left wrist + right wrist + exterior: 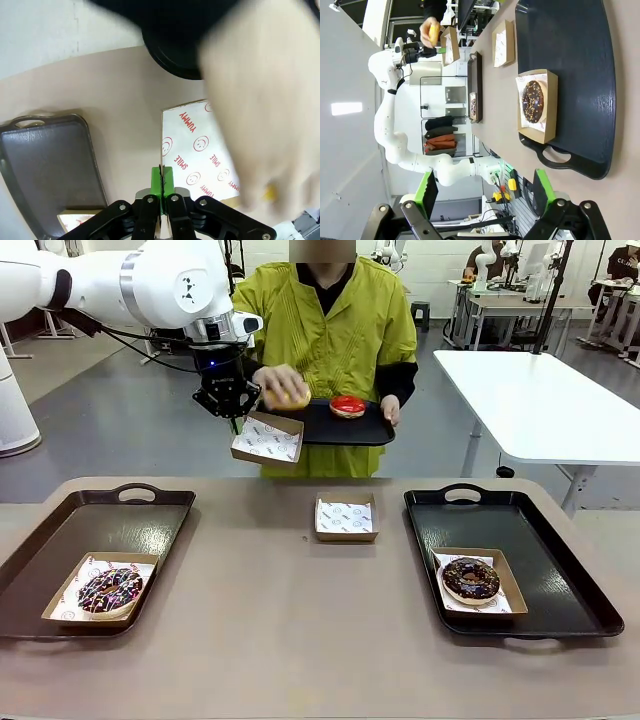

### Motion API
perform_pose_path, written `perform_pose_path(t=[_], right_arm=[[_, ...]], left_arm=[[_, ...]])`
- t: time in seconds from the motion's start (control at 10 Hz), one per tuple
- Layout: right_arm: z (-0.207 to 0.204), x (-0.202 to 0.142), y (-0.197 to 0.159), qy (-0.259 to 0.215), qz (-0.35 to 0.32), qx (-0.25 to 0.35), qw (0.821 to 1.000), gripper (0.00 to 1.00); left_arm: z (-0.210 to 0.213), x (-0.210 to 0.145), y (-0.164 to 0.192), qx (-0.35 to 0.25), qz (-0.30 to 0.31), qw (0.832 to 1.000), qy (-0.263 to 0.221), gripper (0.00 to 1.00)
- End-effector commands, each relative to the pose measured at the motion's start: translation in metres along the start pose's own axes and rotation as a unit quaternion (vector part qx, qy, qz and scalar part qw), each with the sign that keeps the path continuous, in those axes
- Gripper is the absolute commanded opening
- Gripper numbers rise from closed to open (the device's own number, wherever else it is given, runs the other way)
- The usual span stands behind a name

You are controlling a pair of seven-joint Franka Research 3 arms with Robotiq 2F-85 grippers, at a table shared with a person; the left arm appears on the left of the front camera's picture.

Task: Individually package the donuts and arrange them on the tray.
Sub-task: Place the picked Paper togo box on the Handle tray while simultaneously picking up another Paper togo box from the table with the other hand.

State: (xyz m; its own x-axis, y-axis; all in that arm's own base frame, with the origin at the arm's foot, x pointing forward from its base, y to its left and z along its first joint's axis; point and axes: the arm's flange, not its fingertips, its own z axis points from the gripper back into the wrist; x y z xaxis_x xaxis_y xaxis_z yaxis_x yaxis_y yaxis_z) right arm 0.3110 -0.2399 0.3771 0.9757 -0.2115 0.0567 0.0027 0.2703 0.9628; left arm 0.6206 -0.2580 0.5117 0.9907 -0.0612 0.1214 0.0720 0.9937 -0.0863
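My left gripper point(236, 420) is shut on the left edge of a paper-lined cardboard box point(266, 439), held in the air over the table's far side. The person's hand lowers the yellow-iced donut point(289, 396) toward that box. Their other hand holds a small black tray point(362, 428) carrying the red-iced donut point(348, 405). In the left wrist view the green pads point(162, 181) pinch the box's rim point(163, 131), and a blurred hand point(265, 125) covers much of the box. The sprinkled donut point(110, 590) and the dark chocolate donut point(470, 579) lie boxed on trays. My right gripper point(486, 189) stands open, well off the table.
A dark tray point(60, 540) lies at the left and another tray point(540, 530) at the right of the brown table. An empty lined box point(346, 517) sits between them near the far edge. A white table point(540, 405) stands behind at the right.
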Motion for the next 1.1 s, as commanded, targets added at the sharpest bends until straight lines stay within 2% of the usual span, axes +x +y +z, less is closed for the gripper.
perform_pose_path(t=[0.0,1.0], right_arm=[[0.0006,-0.0011,-0.0001,0.001,-0.005,0.002,1.000,1.00],[0.0006,-0.0011,-0.0001,0.001,-0.005,0.002,1.000,1.00]], left_arm=[[0.0014,-0.0048,0.0023,0.001,-0.003,1.000,-0.001,0.00],[0.0014,-0.0048,0.0023,0.001,-0.003,1.000,-0.001,0.00]])
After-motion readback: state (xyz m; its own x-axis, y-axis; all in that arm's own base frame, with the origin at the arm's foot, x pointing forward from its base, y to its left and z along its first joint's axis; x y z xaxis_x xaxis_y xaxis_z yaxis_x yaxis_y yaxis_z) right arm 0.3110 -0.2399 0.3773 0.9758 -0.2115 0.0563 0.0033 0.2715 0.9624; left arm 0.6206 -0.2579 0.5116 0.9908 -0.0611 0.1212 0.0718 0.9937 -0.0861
